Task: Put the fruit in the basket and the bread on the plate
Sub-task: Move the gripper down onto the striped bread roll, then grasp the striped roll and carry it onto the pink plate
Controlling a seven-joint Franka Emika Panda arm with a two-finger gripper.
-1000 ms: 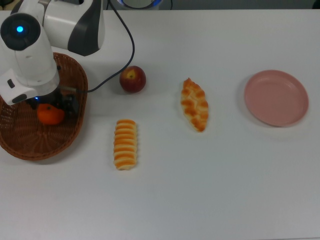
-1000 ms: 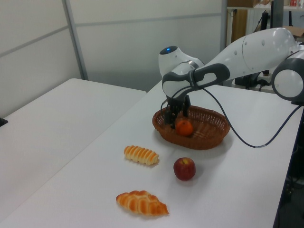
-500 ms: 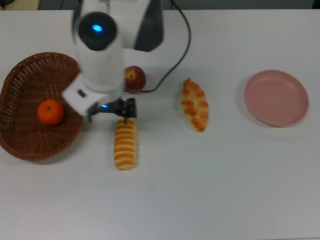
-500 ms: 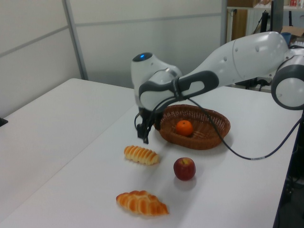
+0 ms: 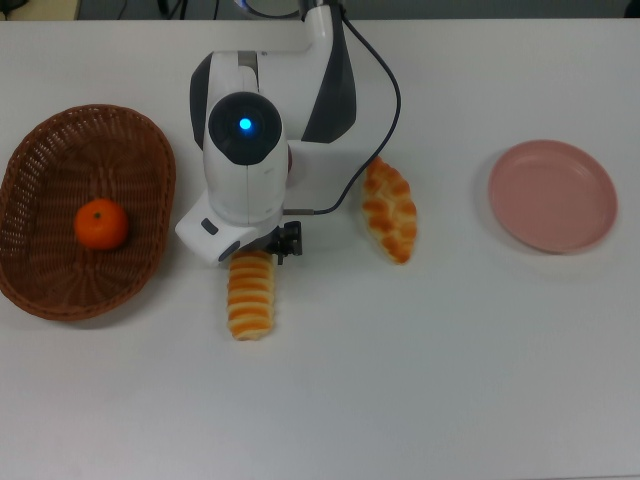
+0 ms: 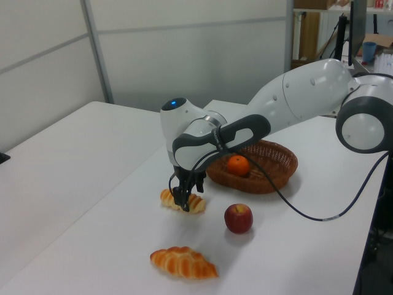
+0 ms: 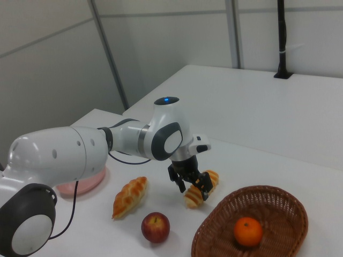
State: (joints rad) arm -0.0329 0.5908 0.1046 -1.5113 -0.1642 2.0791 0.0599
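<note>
The ridged striped bread roll point(image 5: 250, 297) lies near the middle of the table. My gripper point(image 7: 193, 186) is down over its end nearest the basket, open, with a finger on each side; the left view shows the gripper point(image 6: 182, 201) there too. In the top view the wrist hides all but one finger. To the top view's right lies the braided roll point(image 5: 388, 210). The dark red apple point(image 6: 238, 218) stands between rolls and basket, almost hidden under the arm in the top view. In the wicker basket point(image 5: 40, 290) sits the tangerine point(image 5: 101, 224). At the top view's right lies the pink plate point(image 5: 552, 195).
A black cable point(image 5: 385, 90) trails from the arm over the table behind the apple. The arm's white body point(image 5: 280, 80) covers the table's back middle in the top view. A second white table point(image 6: 55, 160) stands at the left view's left.
The arm has swung from over the basket, leaving the tangerine in it, to the striped roll. The gripper has come down around the roll's end.
</note>
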